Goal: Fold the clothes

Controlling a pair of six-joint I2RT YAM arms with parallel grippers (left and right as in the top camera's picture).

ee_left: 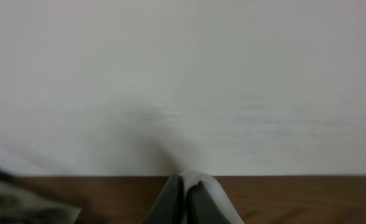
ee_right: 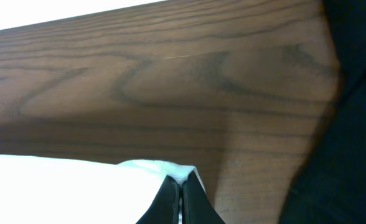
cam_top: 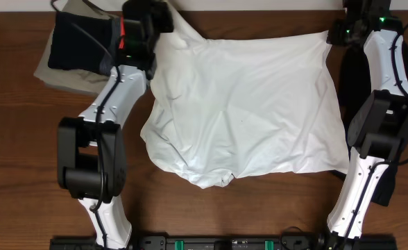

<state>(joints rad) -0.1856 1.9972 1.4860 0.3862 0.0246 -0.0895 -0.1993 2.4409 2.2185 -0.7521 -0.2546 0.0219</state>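
**ITEM: WHITE T-SHIRT, SPREAD, UNFOLDED**

Article: white T-shirt [cam_top: 249, 111], lying open across the middle of the table [cam_top: 23, 153]. Its body is broadly flat. The near hem is rumpled and bunched, and the far left corner is drawn to a point. No print shows on the upper face.

Holds: right hand [ee_right: 182, 186], fingers closed tight on the far right corner, with white cloth showing at the tips. Left hand [ee_left: 184, 190], fingers likewise pressed together at the far left corner, apparently pinching cloth.

Adjacent: dark blue garment [cam_top: 79, 42] resting on a grey cloth [cam_top: 55, 78], far left. Black garment [cam_top: 348, 69] along the right edge, partly under the right arm.

Progress: early, by appearance. The shirt is laid out and gripped at both far corners, but no fold is made. Every fold remains, as does smoothing the hem. Whether the side garments are folded cannot be told.
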